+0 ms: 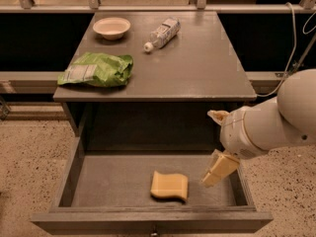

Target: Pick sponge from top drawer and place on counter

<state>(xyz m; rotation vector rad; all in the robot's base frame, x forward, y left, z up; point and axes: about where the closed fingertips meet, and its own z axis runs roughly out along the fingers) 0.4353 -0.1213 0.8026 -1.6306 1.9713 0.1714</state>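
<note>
The sponge [169,185], a pale yellow wavy-edged block, lies flat on the bottom of the open top drawer [113,179], near the front and a little right of the middle. My gripper [208,148] hangs over the right part of the drawer, just right of the sponge and not touching it. It is open and empty, with one yellowish finger [220,168] pointing down towards the drawer bottom and the other higher up. The counter [197,68] above the drawer is bare on its right half.
On the counter stand a white bowl [111,27] at the back left and a plastic bottle [162,33] lying on its side beside it. A green bag [98,69] lies at the front left. The drawer's right side wall [240,184] is close under my arm.
</note>
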